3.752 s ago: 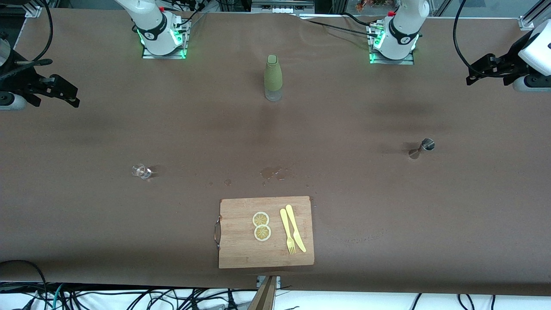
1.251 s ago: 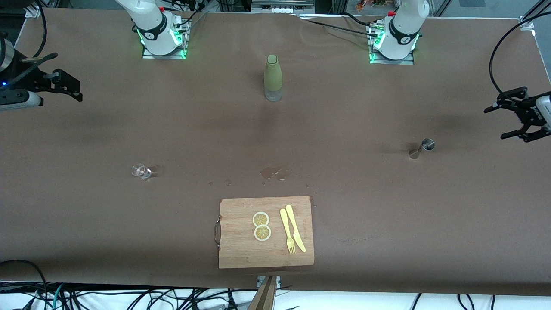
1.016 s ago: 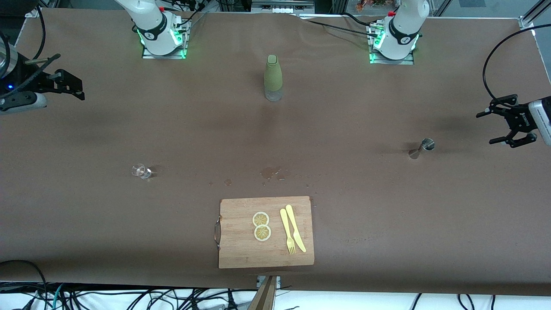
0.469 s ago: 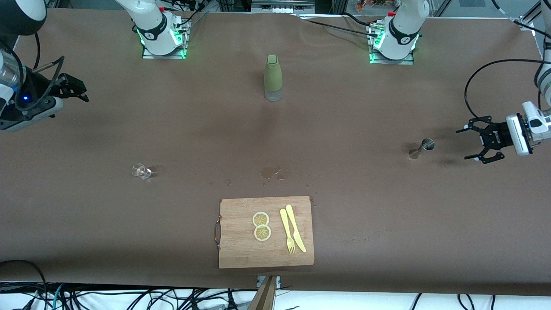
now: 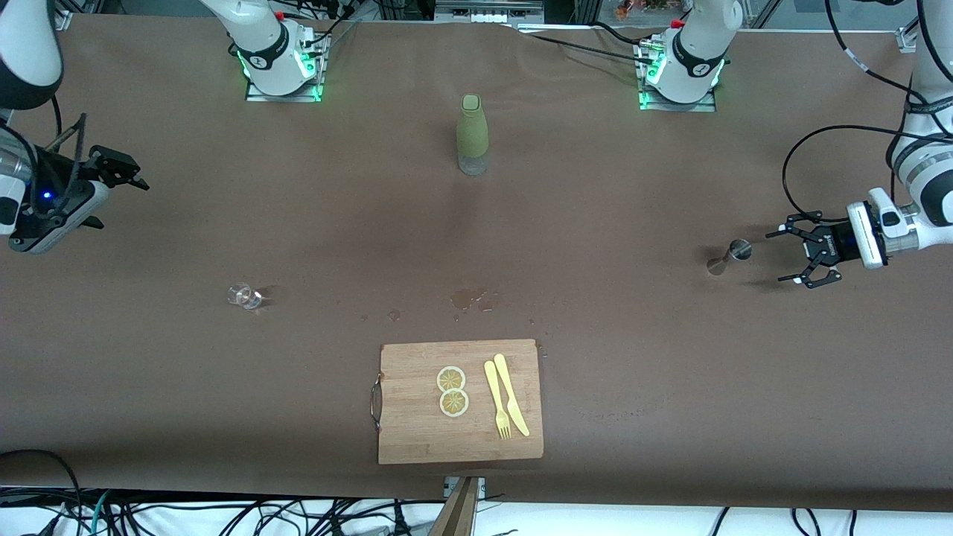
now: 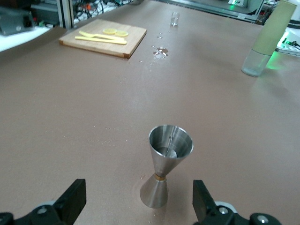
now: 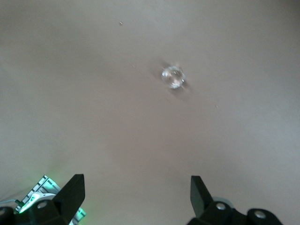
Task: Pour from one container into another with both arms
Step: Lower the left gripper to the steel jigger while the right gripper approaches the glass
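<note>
A steel jigger (image 5: 733, 253) (image 6: 168, 168) stands upright toward the left arm's end of the table. My left gripper (image 5: 778, 257) (image 6: 138, 206) is low beside it and open wide. The jigger is in line with the gap, still a little ahead of the fingertips (image 6: 70, 199), touching neither. A small clear glass (image 5: 244, 296) (image 7: 173, 77) stands toward the right arm's end. My right gripper (image 5: 123, 182) (image 7: 136, 197) hangs open and empty above the table's edge at that end, well away from the glass. A green-sleeved bottle (image 5: 472, 134) (image 6: 269, 40) stands between the two arm bases.
A wooden cutting board (image 5: 458, 447) (image 6: 131, 40) with two lemon slices (image 5: 452, 391), a yellow fork and a yellow knife (image 5: 511, 402) lies near the front camera. Small wet spots (image 5: 469, 299) mark the brown cover just above it in the front view.
The left arm swung in from the table's end and came down, bringing its open gripper up to the jigger. The right arm turned and shifted only slightly at its end.
</note>
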`<state>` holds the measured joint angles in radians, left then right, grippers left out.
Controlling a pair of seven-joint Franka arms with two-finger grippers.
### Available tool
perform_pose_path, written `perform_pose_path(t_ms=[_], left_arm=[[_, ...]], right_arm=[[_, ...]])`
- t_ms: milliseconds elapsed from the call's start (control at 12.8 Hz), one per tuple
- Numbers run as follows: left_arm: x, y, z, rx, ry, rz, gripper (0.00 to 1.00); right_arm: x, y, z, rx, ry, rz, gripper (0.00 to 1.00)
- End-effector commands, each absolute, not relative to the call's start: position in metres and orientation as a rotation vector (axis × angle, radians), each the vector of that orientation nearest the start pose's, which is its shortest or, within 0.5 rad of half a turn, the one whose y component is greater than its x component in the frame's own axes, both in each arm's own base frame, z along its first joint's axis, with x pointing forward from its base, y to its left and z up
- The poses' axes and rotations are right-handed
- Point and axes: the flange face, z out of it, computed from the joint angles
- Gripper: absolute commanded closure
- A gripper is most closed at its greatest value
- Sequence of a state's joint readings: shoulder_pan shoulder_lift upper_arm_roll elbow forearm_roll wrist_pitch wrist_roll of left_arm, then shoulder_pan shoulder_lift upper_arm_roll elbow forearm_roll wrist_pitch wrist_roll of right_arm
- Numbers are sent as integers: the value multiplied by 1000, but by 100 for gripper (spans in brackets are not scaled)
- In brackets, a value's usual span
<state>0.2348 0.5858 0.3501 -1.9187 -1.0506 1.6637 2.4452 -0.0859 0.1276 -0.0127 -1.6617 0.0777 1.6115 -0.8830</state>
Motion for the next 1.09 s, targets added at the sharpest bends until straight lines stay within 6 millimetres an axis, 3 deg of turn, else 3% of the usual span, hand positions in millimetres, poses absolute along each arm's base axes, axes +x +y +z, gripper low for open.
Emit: perform_pose_path(t_ms=[0, 235, 547, 782, 1016], left_arm=[[509, 232, 160, 1718, -1392, 974, 0], [503, 225, 134, 1655, -1403, 1058, 0], [497, 217, 108, 1604, -1396, 1110, 0], [498, 200, 92, 1564, -1365, 1142, 0], [498, 179, 74, 1514, -1334, 1162, 0]], right_arm=[[588, -78, 503, -2635, -1170, 42, 0], [594, -116, 467, -2477, -1173, -57, 0], [597, -165, 401, -2271, -1149, -210, 0], [596, -192, 350, -2118, -1163, -351, 0], [601, -195, 306, -1984, -1225, -495, 0]])
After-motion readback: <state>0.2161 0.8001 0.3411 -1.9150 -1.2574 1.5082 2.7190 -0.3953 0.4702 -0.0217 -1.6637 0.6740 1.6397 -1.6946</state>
